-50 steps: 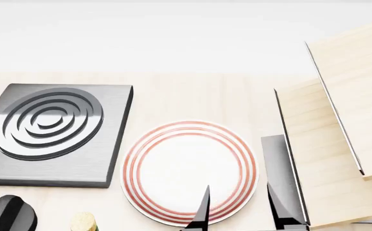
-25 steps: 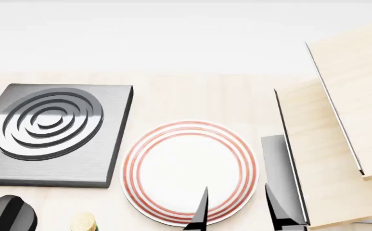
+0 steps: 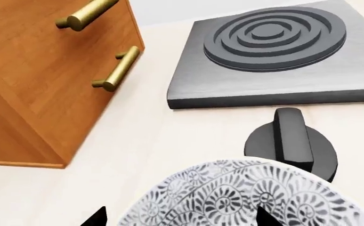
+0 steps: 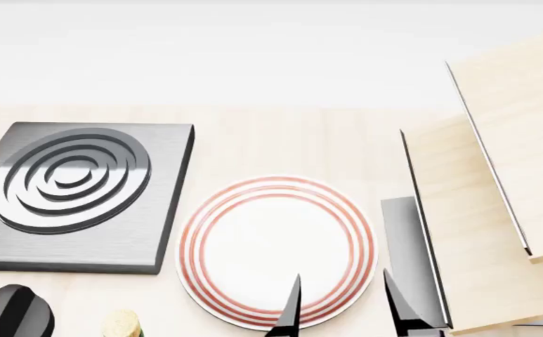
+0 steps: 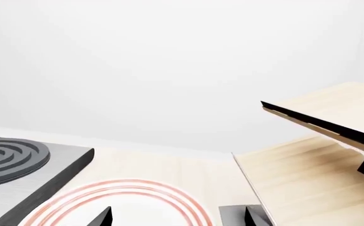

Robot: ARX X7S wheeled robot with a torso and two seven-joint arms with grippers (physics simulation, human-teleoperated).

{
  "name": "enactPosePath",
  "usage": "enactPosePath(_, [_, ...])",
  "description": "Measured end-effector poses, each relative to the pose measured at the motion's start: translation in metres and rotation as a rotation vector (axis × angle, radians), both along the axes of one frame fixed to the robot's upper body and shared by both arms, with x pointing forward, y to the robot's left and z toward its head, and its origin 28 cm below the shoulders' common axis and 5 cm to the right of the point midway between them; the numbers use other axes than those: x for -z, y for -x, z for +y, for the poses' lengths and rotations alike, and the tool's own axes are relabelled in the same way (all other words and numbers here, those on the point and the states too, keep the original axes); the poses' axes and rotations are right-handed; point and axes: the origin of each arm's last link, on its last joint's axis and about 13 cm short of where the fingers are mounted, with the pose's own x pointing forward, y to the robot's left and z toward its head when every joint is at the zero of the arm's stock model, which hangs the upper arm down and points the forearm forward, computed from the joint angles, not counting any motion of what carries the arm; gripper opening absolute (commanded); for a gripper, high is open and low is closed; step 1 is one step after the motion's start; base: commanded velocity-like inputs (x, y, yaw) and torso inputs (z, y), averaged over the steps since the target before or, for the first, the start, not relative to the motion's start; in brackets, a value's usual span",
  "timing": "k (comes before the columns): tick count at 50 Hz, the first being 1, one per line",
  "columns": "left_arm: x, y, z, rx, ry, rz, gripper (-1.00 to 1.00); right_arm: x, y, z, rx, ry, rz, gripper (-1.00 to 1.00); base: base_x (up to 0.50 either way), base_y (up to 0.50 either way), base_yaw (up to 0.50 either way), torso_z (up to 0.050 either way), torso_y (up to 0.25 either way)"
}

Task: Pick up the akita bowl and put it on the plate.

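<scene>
We find the akita bowl (image 3: 245,197) directly beneath the left tool (image 3: 178,217), whose two dark fingertips straddle the patterned body with a wide gap between them; whether they press on it we cannot tell. The bowl sits near the front edge of the bench (image 3: 144,141), just in front of the black knob (image 3: 292,143) of the stove burner (image 3: 276,56), and does not show in the head view. The plate (image 4: 276,249) lies toward the middle of the bench, just right of the burner and well apart from the bowl, so the coming carry runs from the front left corner region rightward and slightly back. The left arm is plainly the nearer one to the bowl. The right tool (image 4: 341,312) hangs spread wide and empty over the plate's near rim, which we judge could crowd the placement. We count one bowl, one plate, one burner, one knob, and a wooden cabinet (image 3: 37,80) with two brass handles.
</scene>
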Motion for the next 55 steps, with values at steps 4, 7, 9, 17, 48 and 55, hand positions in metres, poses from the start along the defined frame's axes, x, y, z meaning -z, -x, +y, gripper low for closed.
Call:
enactPosePath(4, [0.0,0.001,0.0,0.0,0.007,0.003,1.0,0.0,0.0,0.0,0.0,0.0,0.001,1.0,0.0,0.0,0.0,0.0,0.0])
enactPosePath(7, [-0.001,0.002,0.001,0.0,0.011,0.006,1.0,0.0,0.0,0.0,-0.001,0.0,0.002,1.0,0.0,0.0,0.0,0.0,0.0])
enactPosePath(9, [-0.001,0.002,0.001,-0.001,0.014,0.007,1.0,0.0,-0.001,0.0,-0.001,0.0,0.003,1.0,0.0,0.0,0.0,0.0,0.0])
enactPosePath(17, [-0.001,0.005,0.003,-0.008,0.024,0.015,1.0,0.0,-0.001,0.001,-0.001,0.002,0.004,1.0,0.0,0.0,0.0,0.0,0.0])
enactPosePath(48, [-0.001,0.012,0.009,-0.031,0.029,0.041,1.0,0.002,-0.002,0.002,0.0,0.005,0.011,1.0,0.0,0.0,0.0,0.0,0.0])
enactPosePath(55, [0.0,0.014,0.009,-0.028,0.029,0.055,1.0,0.003,-0.002,0.001,0.001,0.003,0.013,1.0,0.0,0.0,0.0,0.0,0.0])
